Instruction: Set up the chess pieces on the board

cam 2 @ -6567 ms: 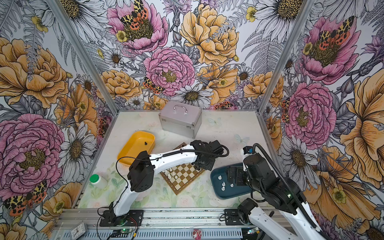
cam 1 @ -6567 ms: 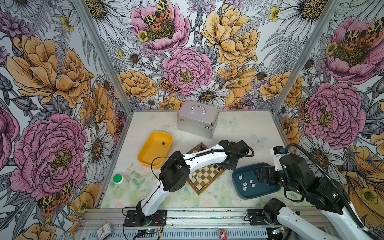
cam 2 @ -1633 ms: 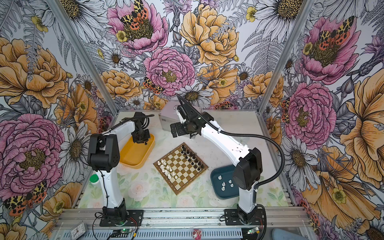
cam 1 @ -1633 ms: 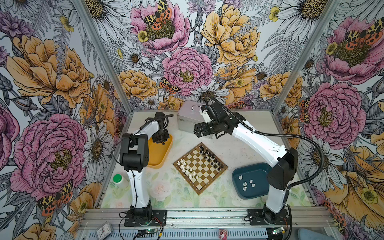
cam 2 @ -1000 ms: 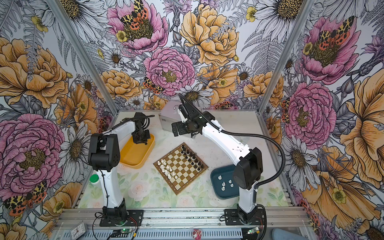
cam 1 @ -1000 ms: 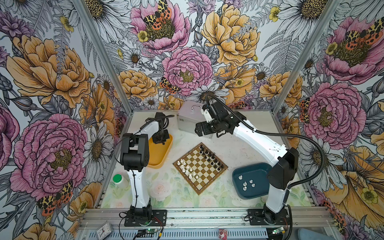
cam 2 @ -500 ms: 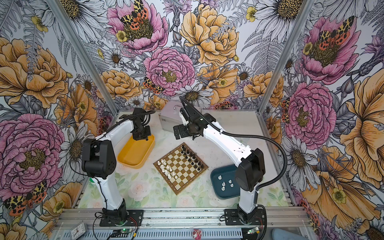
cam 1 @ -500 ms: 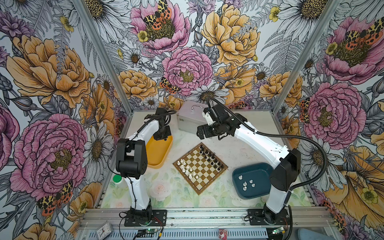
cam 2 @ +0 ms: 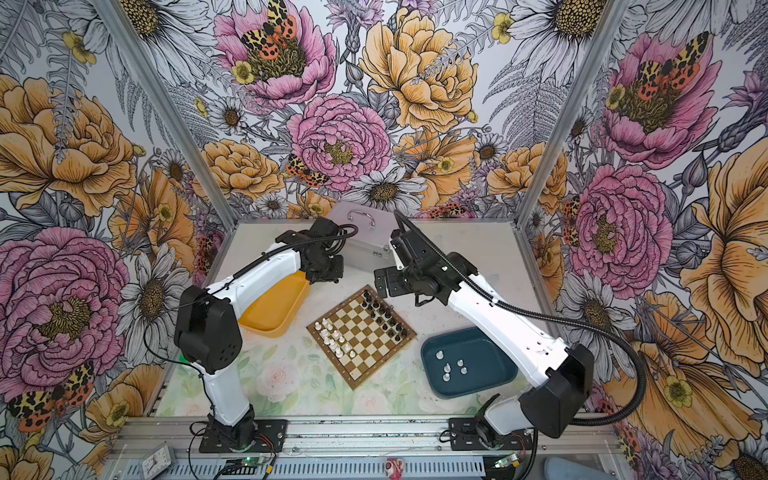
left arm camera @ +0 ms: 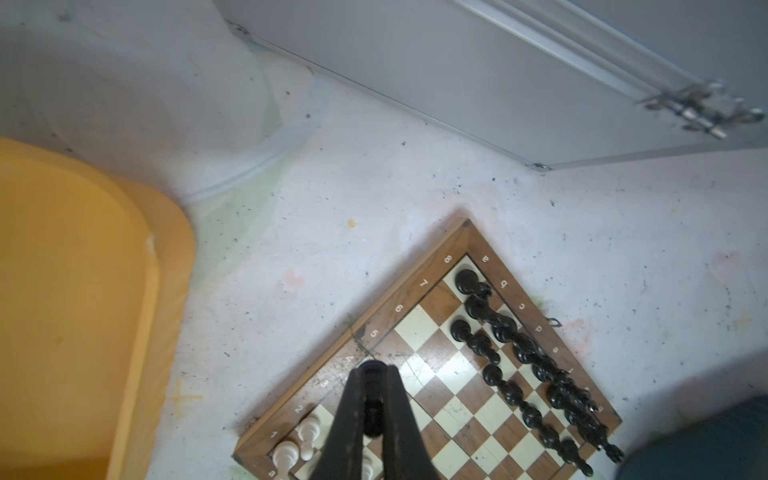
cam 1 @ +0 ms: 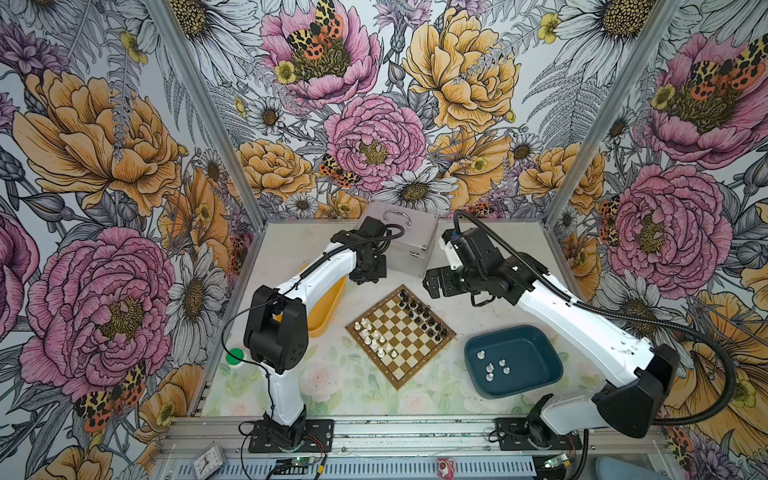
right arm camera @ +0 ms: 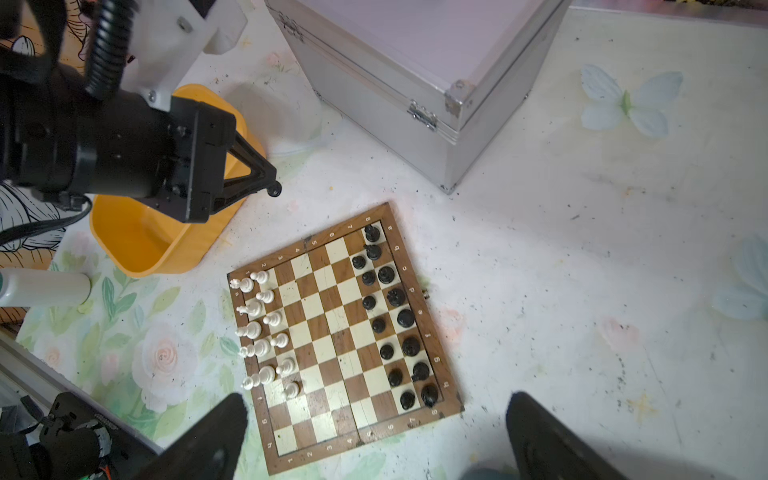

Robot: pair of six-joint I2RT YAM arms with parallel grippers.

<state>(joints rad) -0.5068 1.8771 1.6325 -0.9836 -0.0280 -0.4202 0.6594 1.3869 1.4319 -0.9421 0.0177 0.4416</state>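
The board [cam 1: 419, 365] lies mid-table, also seen in the right wrist view [right arm camera: 415, 424]. Black chess pieces [cam 1: 424, 312] fill its far-right rows and white chess pieces [cam 1: 374, 336] stand along its left rows. My left gripper [cam 1: 368, 275] hovers between the yellow tray and the board's far corner, shut on a small black piece [left arm camera: 373, 409]. That same black piece [right arm camera: 274, 191] shows at its tip in the right wrist view. My right gripper [cam 1: 432, 284] hangs open and empty above the table beyond the board's far-right edge [right arm camera: 374, 411]. Several white pieces [cam 1: 494, 365] lie in the teal tray [cam 1: 511, 332].
The yellow tray [cam 1: 328, 309] sits left of the board, partly under the left arm. A silver case [cam 1: 409, 245] stands at the back, close behind both grippers. A green-capped bottle [cam 1: 235, 356] stands near the left wall.
My left gripper has lifted out of the yellow tray and swung right toward the board, carrying the black piece. The right arm has drifted slightly right and nearer, still open.
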